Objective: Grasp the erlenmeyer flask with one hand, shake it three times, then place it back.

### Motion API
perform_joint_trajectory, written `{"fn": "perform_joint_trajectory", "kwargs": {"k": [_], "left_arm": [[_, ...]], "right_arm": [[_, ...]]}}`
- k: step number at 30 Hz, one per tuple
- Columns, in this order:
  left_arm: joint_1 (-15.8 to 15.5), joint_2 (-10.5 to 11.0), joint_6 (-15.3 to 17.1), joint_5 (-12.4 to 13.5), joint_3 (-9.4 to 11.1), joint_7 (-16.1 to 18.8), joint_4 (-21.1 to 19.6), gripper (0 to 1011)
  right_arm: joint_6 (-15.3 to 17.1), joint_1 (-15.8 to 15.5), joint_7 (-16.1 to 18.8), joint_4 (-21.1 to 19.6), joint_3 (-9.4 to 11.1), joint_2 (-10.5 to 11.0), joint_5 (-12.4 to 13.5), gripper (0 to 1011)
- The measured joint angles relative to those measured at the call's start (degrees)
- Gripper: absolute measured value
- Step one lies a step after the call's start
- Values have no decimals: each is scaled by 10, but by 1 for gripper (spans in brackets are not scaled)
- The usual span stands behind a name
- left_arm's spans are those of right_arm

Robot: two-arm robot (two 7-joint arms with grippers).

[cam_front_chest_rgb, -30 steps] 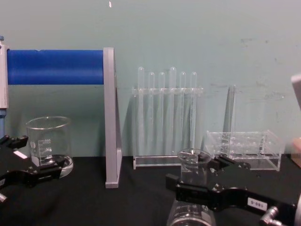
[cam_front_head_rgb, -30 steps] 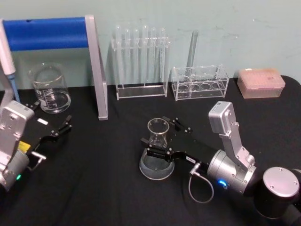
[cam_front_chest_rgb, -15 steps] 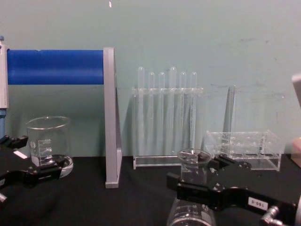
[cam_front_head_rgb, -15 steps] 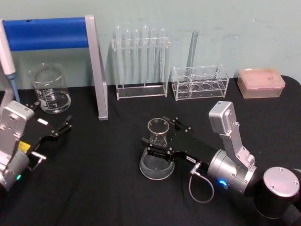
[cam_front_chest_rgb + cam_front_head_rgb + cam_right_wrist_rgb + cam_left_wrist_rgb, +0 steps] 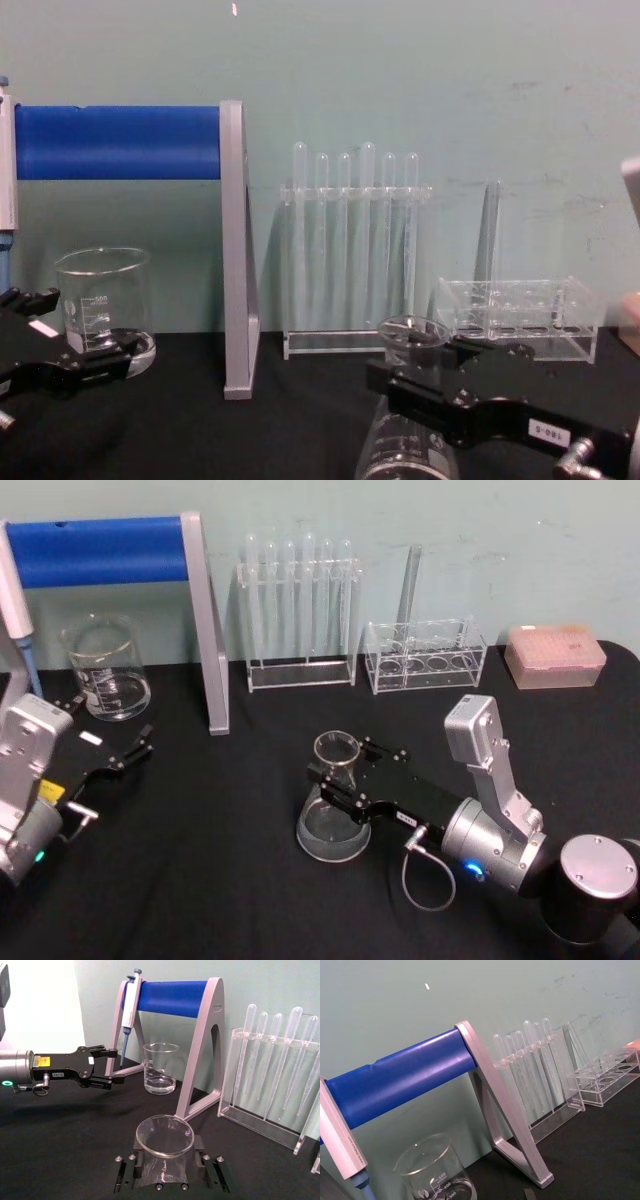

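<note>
The right gripper (image 5: pixel 340 772) is closing around the flask's neck; the flask stands upright, its base on the black worktop (image 5: pixel 220 870); so the grasp is still being made, with three shakes and the set-down left; the left gripper (image 5: pixel 115 745), fingers spread, idles well left of the flask by a beaker (image 5: pixel 105 670); behind the flask a tube rack (image 5: pixel 298 610) fronts a pale green wall (image 5: pixel 480 540).

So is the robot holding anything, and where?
Not yet; the right gripper is closing around the erlenmeyer flask's narrow neck. The left gripper holds nothing.
</note>
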Motion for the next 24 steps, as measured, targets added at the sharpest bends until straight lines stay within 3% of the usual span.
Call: {"fn": "perform_joint_trajectory", "kwargs": {"k": [6, 14, 24], "left_arm": [[0, 0, 0, 0, 0, 0, 0, 1001], [0, 0, 0, 0, 0, 0, 0, 1001], [0, 0, 0, 0, 0, 0, 0, 1001]], "right_arm": [[0, 0, 0, 0, 0, 0, 0, 449], [1, -1, -1, -2, 1, 0, 1, 449], [20, -10, -17, -33, 20, 5, 9, 449]]}}
